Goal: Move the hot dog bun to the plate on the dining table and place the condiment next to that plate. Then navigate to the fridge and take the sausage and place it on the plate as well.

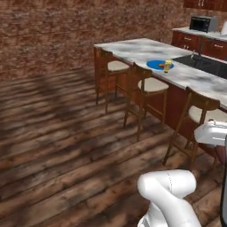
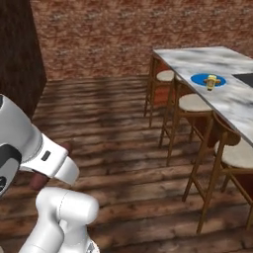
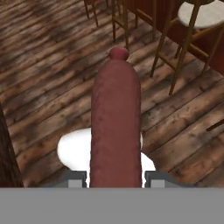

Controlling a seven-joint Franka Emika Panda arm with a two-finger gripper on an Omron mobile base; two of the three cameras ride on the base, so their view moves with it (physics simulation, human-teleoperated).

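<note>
The pincer [image 3: 114,177] is closed tight on one end of the long, smooth, dark red-brown sausage [image 3: 116,127], which looks light, soft and slippery.

No text, brand, number or sign can be read on anything in these views.

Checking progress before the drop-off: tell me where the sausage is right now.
The sausage is held in the shut tool, filling the hand view's middle, above the wood floor near the stools.
</note>
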